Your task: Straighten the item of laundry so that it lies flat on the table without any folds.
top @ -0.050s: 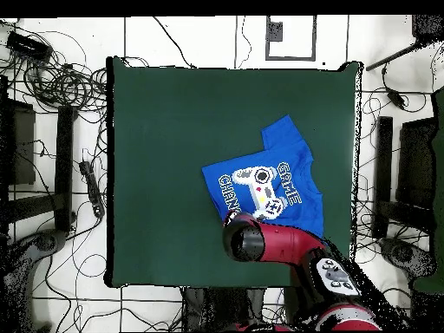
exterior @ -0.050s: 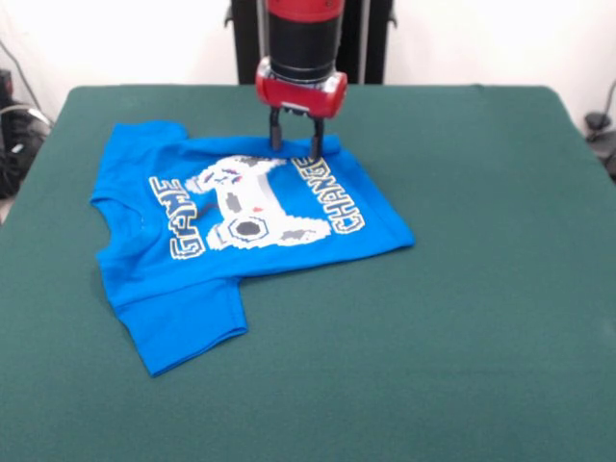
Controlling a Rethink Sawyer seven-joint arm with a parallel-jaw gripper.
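Now | pincer (exterior @ -0.050s: 295, 146) released, tips astride T-shirt's (exterior @ -0.050s: 241, 241) far edge | table (exterior @ -0.050s: 481, 289)

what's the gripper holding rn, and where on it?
Nothing. The gripper is down at the far edge of the T-shirt, fingers apart; no pinched cloth is visible.

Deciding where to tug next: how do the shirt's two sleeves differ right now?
In the front view, the near sleeve lies spread out and fully visible, far from the hand. The far sleeve shows only a small part at the top edge and lies nearer the hand. Both are bright blue and rest on the table.
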